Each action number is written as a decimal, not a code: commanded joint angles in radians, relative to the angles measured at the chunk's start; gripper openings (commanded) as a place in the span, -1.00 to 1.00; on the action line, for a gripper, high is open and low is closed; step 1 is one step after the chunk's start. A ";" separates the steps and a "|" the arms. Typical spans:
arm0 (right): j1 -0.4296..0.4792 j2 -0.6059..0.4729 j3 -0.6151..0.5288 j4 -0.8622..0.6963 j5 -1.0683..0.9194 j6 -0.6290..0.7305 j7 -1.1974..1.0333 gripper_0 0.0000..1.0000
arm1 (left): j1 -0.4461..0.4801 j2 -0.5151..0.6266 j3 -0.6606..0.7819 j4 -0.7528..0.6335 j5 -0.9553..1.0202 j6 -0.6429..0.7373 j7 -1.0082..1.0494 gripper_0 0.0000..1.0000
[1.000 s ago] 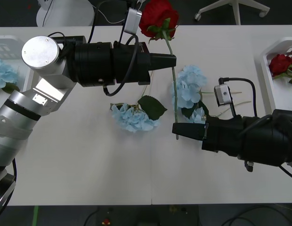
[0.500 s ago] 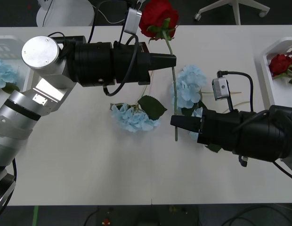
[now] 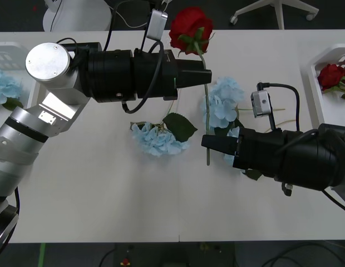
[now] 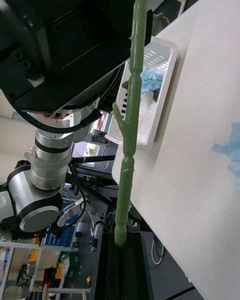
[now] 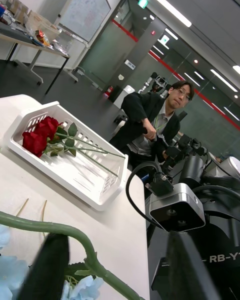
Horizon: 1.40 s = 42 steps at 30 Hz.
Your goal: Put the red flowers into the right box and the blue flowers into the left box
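Two grippers meet on one red rose point(image 3: 190, 29), a handover in mid-air above the table point(image 3: 94, 189): the right gripper point(image 3: 207, 143) pinches the foot of the long green stem, while the left gripper point(image 3: 206, 77) has its black fingers spread either side of the stem higher up. I judge the left should draw clear so the right arm can carry the rose to the right box point(image 3: 316, 72), where red flowers point(image 3: 330, 74) already lie. Blue flowers point(image 3: 158, 139) rest on the table below; the left box point(image 3: 5, 53) holds another.
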 commanded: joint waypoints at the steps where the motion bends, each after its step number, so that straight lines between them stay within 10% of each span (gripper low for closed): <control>1: -0.033 0.018 0.005 -0.039 0.005 -0.010 -0.026 -1.00 | -0.050 -0.011 -0.008 -0.033 0.014 -0.009 -0.082 1.00; 18: -0.102 -0.027 -0.093 0.151 0.030 0.094 -0.084 -1.00 | -0.050 -0.011 -0.008 -0.033 0.014 -0.009 -0.082 1.00; 28: -0.126 -0.147 -0.383 0.378 0.168 0.247 -0.215 -1.00 | -0.004 0.074 0.004 -0.048 0.104 -0.019 -0.079 1.00; 42: -0.129 -0.288 -0.590 0.746 0.570 0.301 -0.153 -1.00 | 0.057 0.198 0.285 0.105 -0.083 0.295 -0.033 1.00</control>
